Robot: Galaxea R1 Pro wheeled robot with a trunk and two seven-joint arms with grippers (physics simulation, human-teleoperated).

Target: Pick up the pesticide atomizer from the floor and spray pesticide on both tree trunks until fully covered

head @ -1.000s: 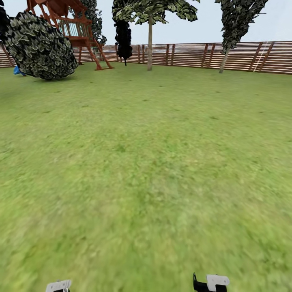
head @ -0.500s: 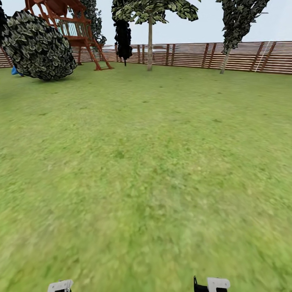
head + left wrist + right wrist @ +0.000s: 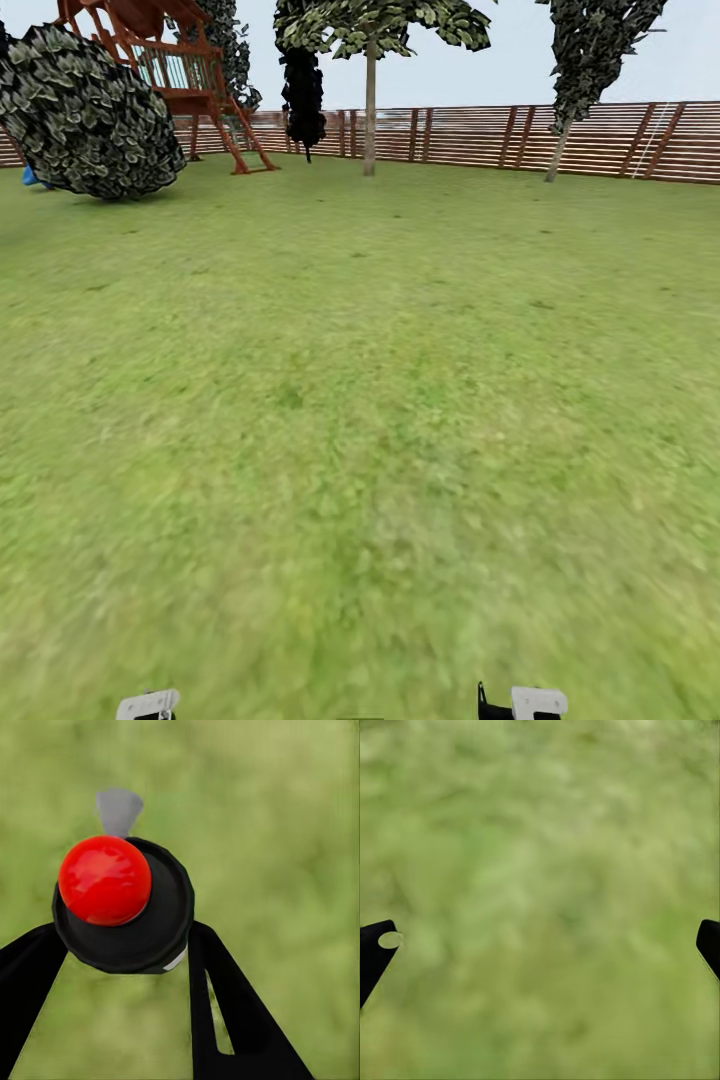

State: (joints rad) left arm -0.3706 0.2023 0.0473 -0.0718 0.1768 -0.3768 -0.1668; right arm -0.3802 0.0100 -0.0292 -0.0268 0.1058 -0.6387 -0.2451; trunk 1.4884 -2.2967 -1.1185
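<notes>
The head view showed open lawn (image 3: 360, 420) running up to the slatted wooden fence (image 3: 600, 140). Two light-trunked trees stood just in front of that fence — one tree (image 3: 370, 100) upright near its middle, the other tree (image 3: 565, 110) leaning, further along toward the robot's right. A dark round bush (image 3: 90, 110) and a red play frame (image 3: 180, 70) sat near the fence's left end. Both trunks were well apart from the robot, so spray released from there would likely fall on grass rather than bark.

In the left wrist view, the left gripper (image 3: 124, 952) was clamped around the pesticide atomizer (image 3: 124, 904): black fingers (image 3: 225, 1005) pressed to either side of its round black body, red cap facing the camera. Its long axis seemed to run along the gripper's line of sight, with the grey nozzle (image 3: 118, 810) jutting sideways from the top over grass. Where that nozzle aimed relative to the fence could not be told — a misaimed nozzle could miss a trunk, and a light grip on the round body might let it twist.

In the right wrist view, the right gripper (image 3: 547, 945) stood spread wide and empty above blurred grass.
</notes>
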